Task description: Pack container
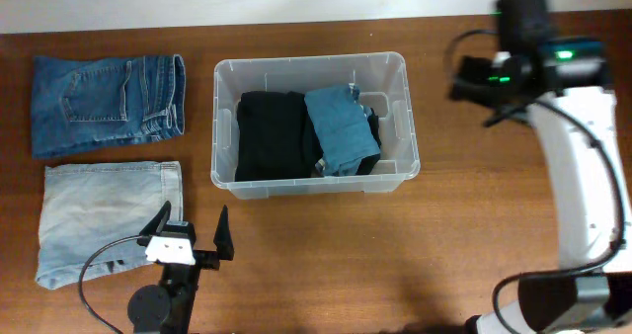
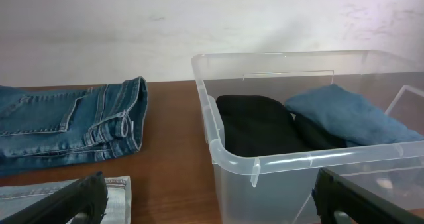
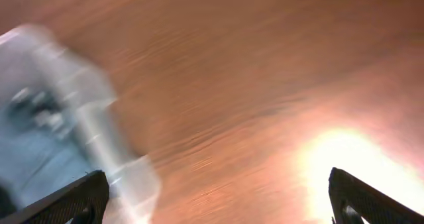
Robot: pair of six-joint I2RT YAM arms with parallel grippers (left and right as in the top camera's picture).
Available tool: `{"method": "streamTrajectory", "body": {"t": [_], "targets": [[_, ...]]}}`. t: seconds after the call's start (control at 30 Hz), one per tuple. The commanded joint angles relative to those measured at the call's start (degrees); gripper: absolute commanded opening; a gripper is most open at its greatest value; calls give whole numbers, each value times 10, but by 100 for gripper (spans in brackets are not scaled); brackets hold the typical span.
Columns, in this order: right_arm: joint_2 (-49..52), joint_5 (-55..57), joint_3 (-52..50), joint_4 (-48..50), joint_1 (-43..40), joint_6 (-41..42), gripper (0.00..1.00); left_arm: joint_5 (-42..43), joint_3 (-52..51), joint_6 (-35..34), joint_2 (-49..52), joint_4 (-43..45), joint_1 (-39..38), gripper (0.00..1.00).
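Container: the container point(image 1: 296, 61) is a clear plastic bin with rounded corners, standing upright at the middle of the table point(image 1: 444, 245), a little toward the far edge.
Inside it: a black garment point(image 1: 272, 134) fills the left half. A folded blue denim piece point(image 1: 341, 126) lies on the right, overlapping the black one's edge. The right end of the base is bare.
Left gripper: the left gripper point(image 1: 190, 227) hovers near the front edge, short of the bin's front left corner. Its jaws are spread wide and nothing is between them. In the overhead view one finger overlaps the corner of the pale jeans – whether it touches them I cannot tell.
Right gripper: the right gripper point(image 3: 218, 204) is beyond the bin's far right corner. Its wrist view is smeared, but the fingertips sit at both lower corners, so the jaws are wide apart and hold nothing.
Right arm: a green light point(image 1: 563, 52) glows on it.
Beside the bin: folded dark blue jeans point(image 1: 104, 102) lie far left, with folded pale jeans point(image 1: 104, 220) just in front of them.
Lettering: nothing is sharp enough to read – not on the bin, not on the denim.
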Motion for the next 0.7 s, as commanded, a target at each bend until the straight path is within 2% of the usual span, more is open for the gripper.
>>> {"method": "streamTrajectory", "body": {"t": [0.0,0.13,0.3,0.5,0.67], "targets": [[-7,-7,-27,-4,-79,9,99,-2,-3,9,-4,-1,3,99],[-7,-50,-53,-2,-156,9,99,-2,-3,9,-4,-1,3,100],[-5,-49,-71,16,-214,11,99,-2,-3,9,-4,-1,3,100],[14,-40,-73,25,-233,49,98,-2,-3,9,-4,-1,3,99],[45,-6,-73,31,-232,50,98,-2,-3,9,-4,-1,3,99]]}}
